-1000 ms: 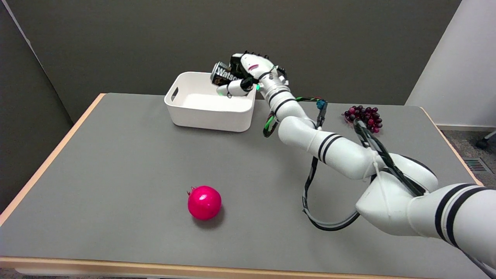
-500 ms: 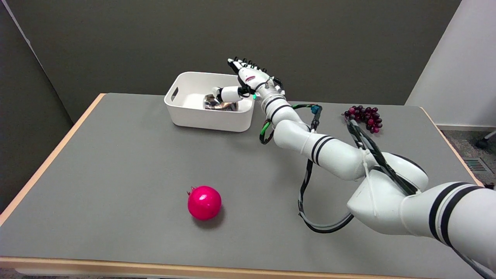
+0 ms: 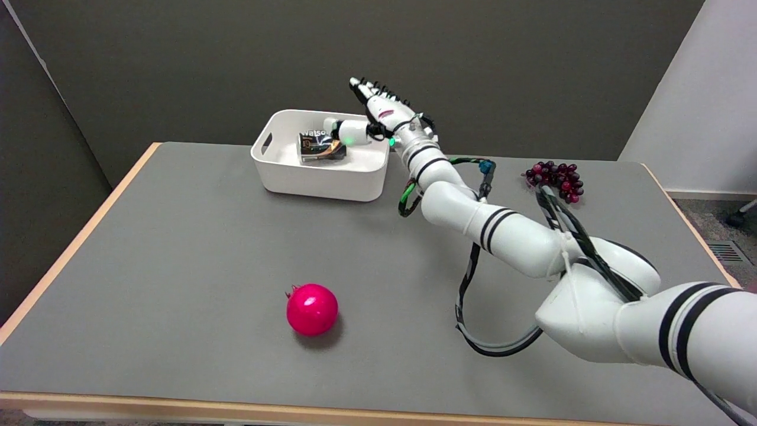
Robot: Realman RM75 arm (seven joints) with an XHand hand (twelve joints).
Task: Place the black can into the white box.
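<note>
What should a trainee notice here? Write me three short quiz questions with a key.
1. True or false: the black can is inside the white box.
2. Which sits nearest the table's front edge? A) pomegranate B) grapes C) white box
3. Fill in: the robot hand, fingers spread, holds ____.

Key: 1 true; 2 A; 3 nothing.

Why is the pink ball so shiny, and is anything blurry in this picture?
In the head view, the pink ball shows a pale glare spot from the light above and casts a soft shadow on the grey table. The black can in the white box glints too. Nothing looks blurred, not even the right hand.
</note>
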